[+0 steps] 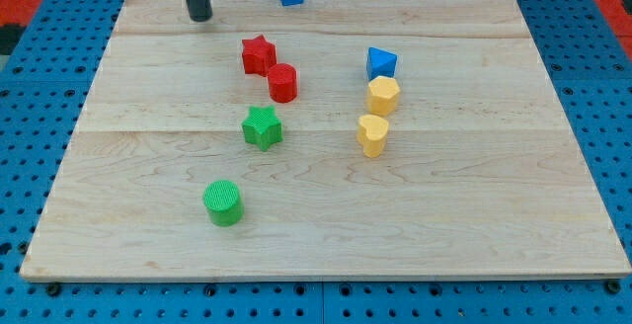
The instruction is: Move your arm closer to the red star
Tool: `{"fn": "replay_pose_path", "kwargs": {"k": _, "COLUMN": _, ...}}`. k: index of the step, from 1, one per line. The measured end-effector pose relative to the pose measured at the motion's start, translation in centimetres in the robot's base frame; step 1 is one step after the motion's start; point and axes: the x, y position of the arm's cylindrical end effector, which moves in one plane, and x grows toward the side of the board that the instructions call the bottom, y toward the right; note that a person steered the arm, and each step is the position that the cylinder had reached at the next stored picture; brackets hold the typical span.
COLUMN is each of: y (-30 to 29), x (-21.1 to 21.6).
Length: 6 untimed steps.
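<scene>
My tip [200, 16] rests on the wooden board [494, 215] near its top-left corner; it is a plain rod with no pincer, so it holds nothing. The red star [259, 54] lies a little below and to the view's right of my tip, apart from it, with a red cylinder [282, 83] touching its lower right. Further down sit a green star [262, 127] and green cylinder [223, 202], while the blue blocks [381, 63] and yellow blocks [382, 96] lie well off to the right.
</scene>
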Motion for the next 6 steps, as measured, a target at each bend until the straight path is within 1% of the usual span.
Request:
{"fn": "replay_pose_path", "kwargs": {"k": 1, "y": 0.6, "x": -1.9}}
{"fn": "replay_pose_path", "kwargs": {"k": 2, "y": -0.5, "x": 5.1}}
{"fn": "replay_pose_path", "kwargs": {"k": 3, "y": 1.9, "x": 11.5}}
{"fn": "replay_pose_path", "kwargs": {"k": 4, "y": 7.7, "x": 13.8}}
{"fn": "replay_pose_path", "kwargs": {"k": 6, "y": 12.2, "x": 11.9}}
